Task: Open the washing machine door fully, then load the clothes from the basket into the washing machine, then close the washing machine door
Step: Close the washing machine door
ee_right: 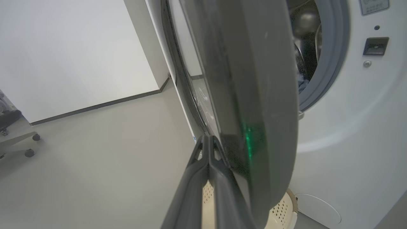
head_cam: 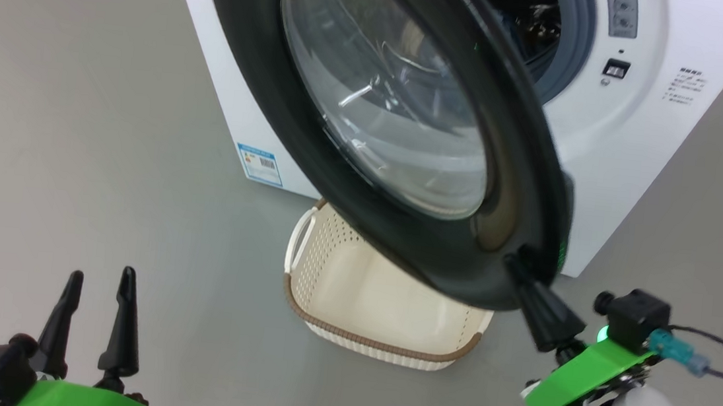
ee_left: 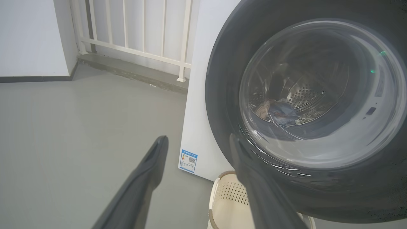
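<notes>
The glossy black washing machine door (head_cam: 250, 53) stands partly open, its glass bowl facing me. The white washing machine (head_cam: 638, 157) shows its grey gasket (ee_right: 330, 63) and dark drum beyond the door's edge. My right gripper (head_cam: 518, 264) is shut, its tips (ee_right: 207, 140) against the door's outer face near the lower free edge. The cream basket (head_cam: 379, 297) sits on the floor under the door, its visible inside bare. Through the glass, the clothes (ee_left: 279, 111) lie in the drum. My left gripper (head_cam: 98, 284) hangs open at lower left, holding nothing.
A blue label sticker (head_cam: 260, 163) marks the machine's lower left corner. A white railing (ee_left: 133, 31) stands behind the machine on the left. A wheeled chair base (ee_right: 19, 136) sits by the far wall. Grey floor spreads to the left of the basket.
</notes>
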You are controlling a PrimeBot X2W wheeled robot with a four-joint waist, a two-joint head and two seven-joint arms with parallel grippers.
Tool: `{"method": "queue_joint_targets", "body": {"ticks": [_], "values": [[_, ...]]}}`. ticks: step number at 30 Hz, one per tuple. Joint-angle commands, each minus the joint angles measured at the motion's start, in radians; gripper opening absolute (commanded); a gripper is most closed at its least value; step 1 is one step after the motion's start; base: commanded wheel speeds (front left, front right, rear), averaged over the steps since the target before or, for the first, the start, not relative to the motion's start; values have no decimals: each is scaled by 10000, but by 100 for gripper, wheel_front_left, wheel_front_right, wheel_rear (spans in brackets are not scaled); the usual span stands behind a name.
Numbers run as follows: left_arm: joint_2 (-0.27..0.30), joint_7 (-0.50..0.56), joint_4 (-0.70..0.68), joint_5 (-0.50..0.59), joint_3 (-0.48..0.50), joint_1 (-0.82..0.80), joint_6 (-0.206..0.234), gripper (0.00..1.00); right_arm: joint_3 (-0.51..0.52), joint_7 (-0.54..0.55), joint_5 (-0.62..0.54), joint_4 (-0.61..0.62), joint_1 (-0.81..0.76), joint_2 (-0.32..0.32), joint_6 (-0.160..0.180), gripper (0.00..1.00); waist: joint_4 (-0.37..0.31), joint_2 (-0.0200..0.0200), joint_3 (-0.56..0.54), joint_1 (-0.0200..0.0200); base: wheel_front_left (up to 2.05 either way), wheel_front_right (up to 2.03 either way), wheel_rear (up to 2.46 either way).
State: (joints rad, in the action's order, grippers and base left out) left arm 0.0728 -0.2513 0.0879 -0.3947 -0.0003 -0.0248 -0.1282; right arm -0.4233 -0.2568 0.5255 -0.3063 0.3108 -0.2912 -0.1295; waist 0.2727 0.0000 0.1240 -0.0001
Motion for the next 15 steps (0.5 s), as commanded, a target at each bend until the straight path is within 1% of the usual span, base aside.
{"method": "queue_joint_targets", "body": {"ticks": [1, 7, 11, 15], "values": [[230, -105, -318, -81, 296, -416, -24, 100, 180, -49, 67, 111, 362, -140, -12, 0, 44, 0, 238, 1, 0, 0, 0], [310, -105, -444, -124, 240, -649, -25, 100, 1100, -49, -118, -90, 880, -245, -12, 0, 85, 0, 903, 1, 0, 0, 0], [301, -105, -569, -163, 242, -909, -25, 100, 1742, -49, -249, -185, 1626, -480, -12, 0, 180, 0, 1595, 1, 0, 0, 0], [273, -105, -655, -209, 193, -1173, -25, 100, 2083, -49, -280, -321, 2394, -735, -12, 0, 295, 0, 2194, 1, 0, 0, 0]]}}
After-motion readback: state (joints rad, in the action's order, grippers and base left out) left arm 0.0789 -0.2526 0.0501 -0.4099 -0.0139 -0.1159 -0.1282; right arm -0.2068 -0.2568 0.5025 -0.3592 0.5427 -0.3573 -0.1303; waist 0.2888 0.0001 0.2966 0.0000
